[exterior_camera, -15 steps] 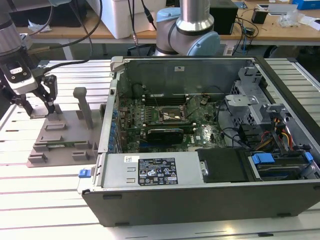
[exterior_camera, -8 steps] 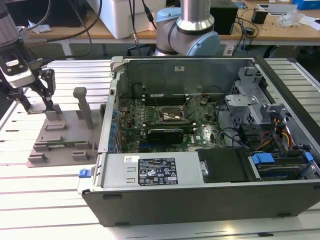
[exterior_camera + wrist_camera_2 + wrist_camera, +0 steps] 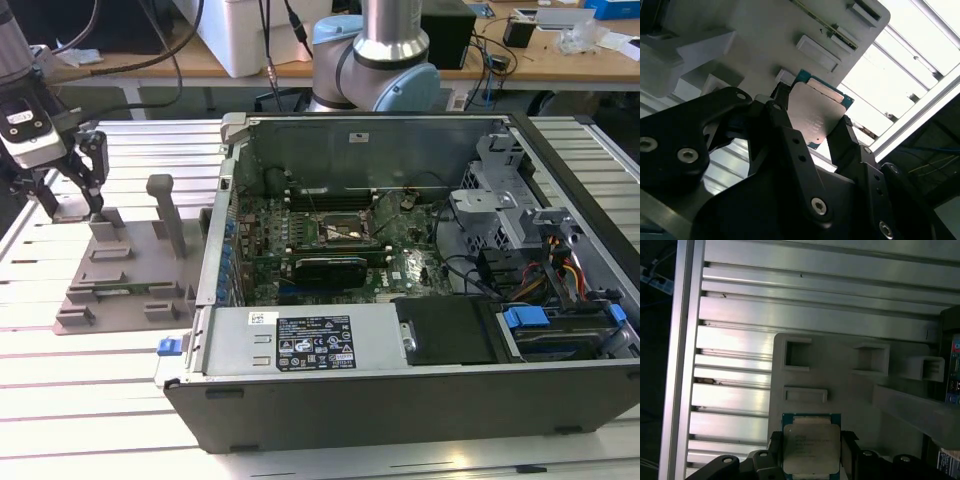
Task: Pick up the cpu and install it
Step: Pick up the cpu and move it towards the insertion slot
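The cpu (image 3: 816,114), a flat square chip with a silvery top on a green board, sits between my gripper's (image 3: 812,117) two black fingers (image 3: 781,100) in both wrist views. The fingers press on two opposite edges of the cpu (image 3: 810,447), so the gripper (image 3: 811,442) is shut on it. In the exterior view my gripper (image 3: 70,195) hangs at the far left, just over the far left corner of the grey tray (image 3: 120,270). The motherboard socket (image 3: 345,232) lies inside the open computer case (image 3: 420,260), well off to the exterior view's right of the gripper.
The grey tray (image 3: 840,390) carries upright posts (image 3: 168,212) and small square pockets (image 3: 797,354). It rests on a ribbed aluminium table (image 3: 740,315). The case's metal side wall (image 3: 225,200) stands between tray and socket. A black card (image 3: 330,268) and cables (image 3: 560,270) crowd the case interior.
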You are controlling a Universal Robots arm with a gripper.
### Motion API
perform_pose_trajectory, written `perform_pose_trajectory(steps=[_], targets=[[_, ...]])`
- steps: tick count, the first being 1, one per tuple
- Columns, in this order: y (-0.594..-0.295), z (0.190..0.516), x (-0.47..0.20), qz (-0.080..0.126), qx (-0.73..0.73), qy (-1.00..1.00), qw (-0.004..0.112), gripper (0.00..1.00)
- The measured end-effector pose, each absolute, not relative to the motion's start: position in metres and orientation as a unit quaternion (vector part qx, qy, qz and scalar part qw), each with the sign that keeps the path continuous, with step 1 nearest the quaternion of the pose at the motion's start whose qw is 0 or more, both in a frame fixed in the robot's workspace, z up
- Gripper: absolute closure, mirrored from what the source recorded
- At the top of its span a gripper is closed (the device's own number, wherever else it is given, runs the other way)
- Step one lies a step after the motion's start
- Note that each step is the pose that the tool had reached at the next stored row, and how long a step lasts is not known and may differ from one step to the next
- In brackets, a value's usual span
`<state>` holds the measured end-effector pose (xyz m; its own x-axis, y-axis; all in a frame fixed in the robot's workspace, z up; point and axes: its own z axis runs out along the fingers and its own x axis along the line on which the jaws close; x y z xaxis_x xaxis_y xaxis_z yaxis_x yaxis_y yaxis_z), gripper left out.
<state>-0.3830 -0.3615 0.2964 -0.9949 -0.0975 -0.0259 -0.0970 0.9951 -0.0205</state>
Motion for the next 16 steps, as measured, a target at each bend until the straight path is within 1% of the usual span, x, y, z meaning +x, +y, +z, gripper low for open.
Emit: perform_pose_trajectory(steps=[16], targets=[[-0.361, 0.317, -0.383, -0.01, -0.049, 0.999, 0.013, 0.45]])
